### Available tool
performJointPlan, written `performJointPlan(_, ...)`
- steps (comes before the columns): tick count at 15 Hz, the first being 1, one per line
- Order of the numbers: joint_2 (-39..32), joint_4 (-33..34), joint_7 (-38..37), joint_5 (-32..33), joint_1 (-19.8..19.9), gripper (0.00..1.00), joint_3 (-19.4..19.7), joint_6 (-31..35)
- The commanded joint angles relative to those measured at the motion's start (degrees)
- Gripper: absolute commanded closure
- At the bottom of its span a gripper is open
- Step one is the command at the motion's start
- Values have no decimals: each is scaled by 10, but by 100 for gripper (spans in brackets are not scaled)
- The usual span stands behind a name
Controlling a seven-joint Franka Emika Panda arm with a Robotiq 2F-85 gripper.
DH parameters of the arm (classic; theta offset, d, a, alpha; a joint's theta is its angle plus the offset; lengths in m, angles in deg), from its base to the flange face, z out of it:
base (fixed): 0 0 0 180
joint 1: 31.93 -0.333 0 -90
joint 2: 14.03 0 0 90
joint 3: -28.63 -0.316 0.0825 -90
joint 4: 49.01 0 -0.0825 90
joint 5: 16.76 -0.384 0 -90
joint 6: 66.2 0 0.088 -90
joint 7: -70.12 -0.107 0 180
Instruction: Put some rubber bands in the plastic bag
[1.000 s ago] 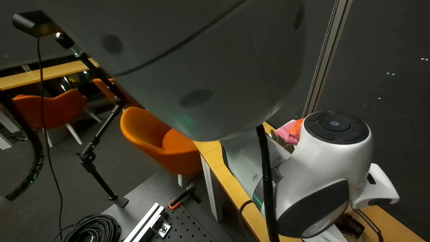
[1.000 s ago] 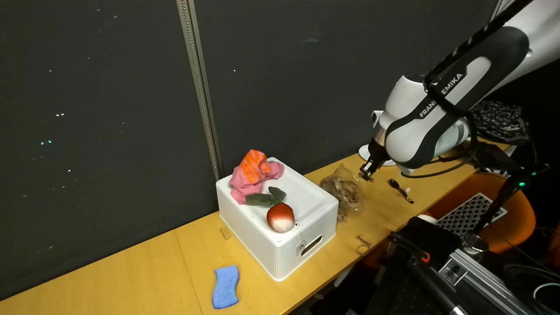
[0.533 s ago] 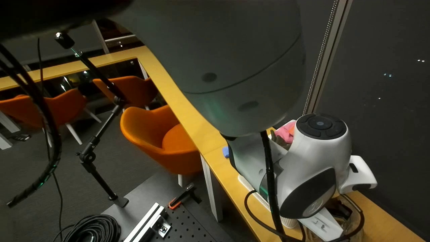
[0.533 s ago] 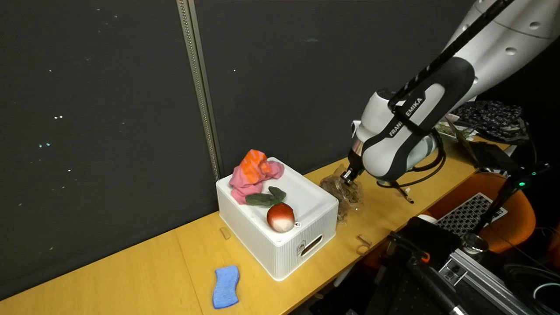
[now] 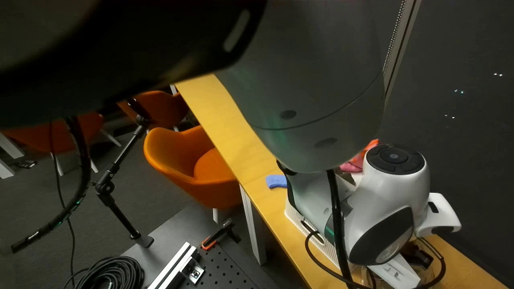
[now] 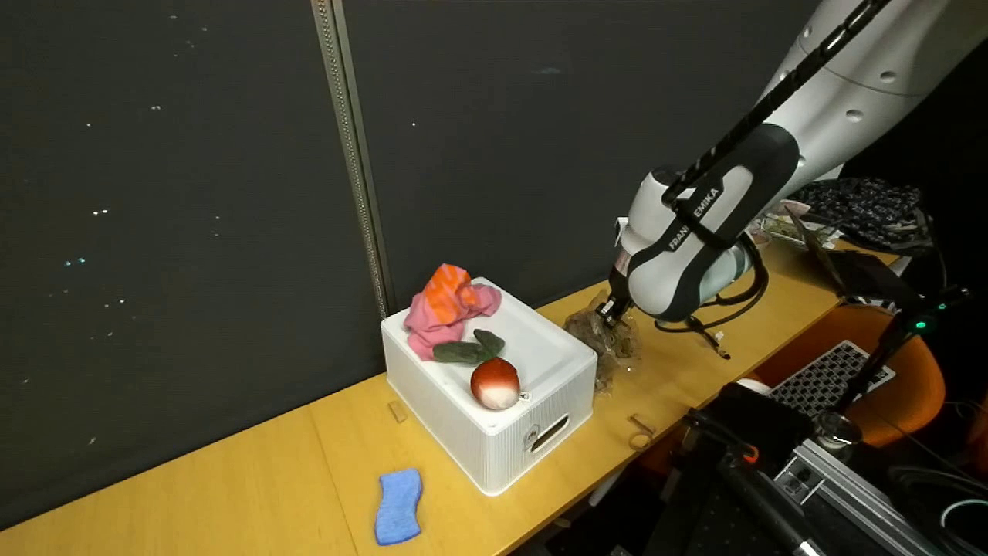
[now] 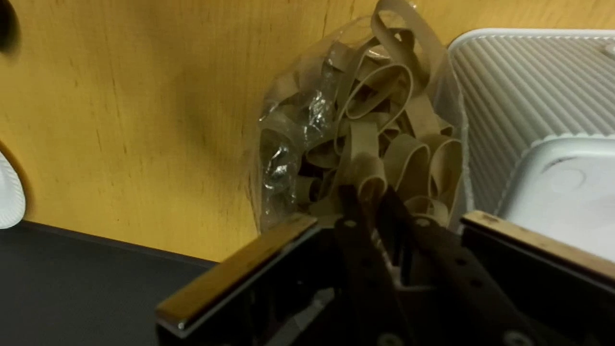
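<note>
The clear plastic bag (image 6: 588,333) lies open on the table against the white box, full of tan rubber bands (image 7: 363,139). It also shows in the wrist view (image 7: 278,168). One or two loose rubber bands lie near the table's front edge (image 6: 642,424), and a small one lies beside the box (image 6: 397,411). My gripper (image 7: 369,193) points down over the bag, its dark tips close together with a band loop between or just behind them. In an exterior view the gripper (image 6: 608,310) covers part of the bag. Whether the tips hold a band is too dark to tell.
The white box (image 6: 540,340) stands beside the bag and carries a pink and orange cloth (image 6: 444,305), dark green pieces (image 6: 459,353) and a red and white ball (image 6: 495,384). A blue sponge (image 6: 398,506) and a black spoon-like item (image 6: 712,344) lie on the table.
My gripper has moved from above the table toward the white box and down, over the bag. The movement is smaller in the last half second. The objects have stayed in place.
</note>
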Motion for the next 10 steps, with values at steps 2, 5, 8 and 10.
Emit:
performJointPlan(2,7,2,-12,2,-8,45,10,-10)
performJointPlan(5,20,-6,-20,3,-13,22,20,-40)
performJointPlan(8,59,-32,-38,16,-38,1,50,-79)
performJointPlan(10,97,-53,-48,24,-53,0,64,-98)
